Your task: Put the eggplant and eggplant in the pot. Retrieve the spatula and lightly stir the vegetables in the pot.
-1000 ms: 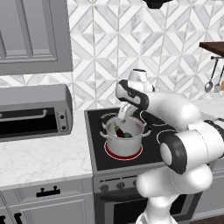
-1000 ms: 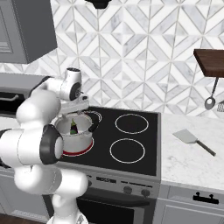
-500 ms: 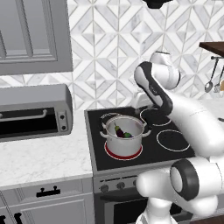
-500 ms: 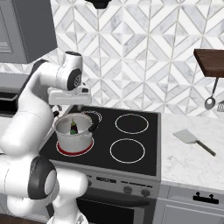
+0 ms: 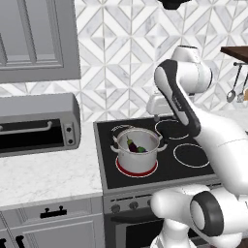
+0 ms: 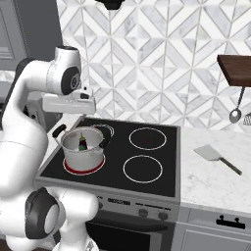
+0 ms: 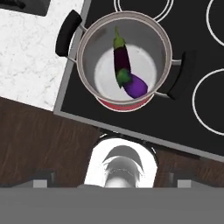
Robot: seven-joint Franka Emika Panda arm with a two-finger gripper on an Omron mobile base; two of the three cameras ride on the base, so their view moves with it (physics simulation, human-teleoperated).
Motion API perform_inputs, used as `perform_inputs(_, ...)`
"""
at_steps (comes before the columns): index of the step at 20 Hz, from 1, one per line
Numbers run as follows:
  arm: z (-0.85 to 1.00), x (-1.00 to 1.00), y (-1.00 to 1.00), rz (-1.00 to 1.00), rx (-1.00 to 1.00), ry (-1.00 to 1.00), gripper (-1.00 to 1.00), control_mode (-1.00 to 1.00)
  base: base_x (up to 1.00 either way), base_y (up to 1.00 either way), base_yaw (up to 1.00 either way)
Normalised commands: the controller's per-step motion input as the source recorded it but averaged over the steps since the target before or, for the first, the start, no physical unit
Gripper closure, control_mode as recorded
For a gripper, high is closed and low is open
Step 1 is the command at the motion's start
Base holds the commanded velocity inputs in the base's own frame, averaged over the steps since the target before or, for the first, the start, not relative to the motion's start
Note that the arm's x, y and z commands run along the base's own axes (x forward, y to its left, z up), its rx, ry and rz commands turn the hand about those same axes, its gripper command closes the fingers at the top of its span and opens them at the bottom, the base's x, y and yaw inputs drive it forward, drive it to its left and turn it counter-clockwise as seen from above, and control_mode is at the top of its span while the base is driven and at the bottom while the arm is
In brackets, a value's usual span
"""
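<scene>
The steel pot stands on the stove's front left burner, over a red ring. Both dark purple eggplants lie inside it, one with its green cap toward the pot's wall, the other touching its end; they also show from the side. My gripper hangs high above the pot, open, with nothing between its widely spread fingertips. The grey-bladed spatula lies flat on the counter right of the stove, its dark handle pointing toward the front right.
A toaster oven sits on the left counter. The other burners are bare. Metal spoons hang under a wooden shelf at the right. A grey wall cabinet hangs at the upper left.
One second ago the gripper was down at the pot's mouth. It has since risen and swung back away from the wall, and both eggplants stay in the pot.
</scene>
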Motion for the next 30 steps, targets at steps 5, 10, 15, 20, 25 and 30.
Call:
perform_inputs(5,0.0,-0.07,0.0,0.01,0.0,-0.15,-1.0,-1.0,0.0,0.0,0.0)
perform_inputs(10,0.0,-0.29,0.0,-0.01,0.01,-0.42,-1.0,-1.0,0.0,0.0,0.0)
perform_inputs(15,0.0,-0.25,-0.01,-0.1,0.02,-0.26,-1.0,-1.0,0.0,0.0,0.0)
perform_inputs(20,0.04,-0.44,-0.07,-0.15,0.0,0.0,-1.0,-1.0,0.0,0.0,0.0)
perform_inputs(25,0.01,-0.28,-0.08,-0.09,0.0,0.02,-1.0,-1.0,0.0,0.0,0.0)
perform_inputs(30,-0.01,0.0,0.0,0.0,0.0,0.02,-1.0,-1.0,0.0,0.0,0.0)
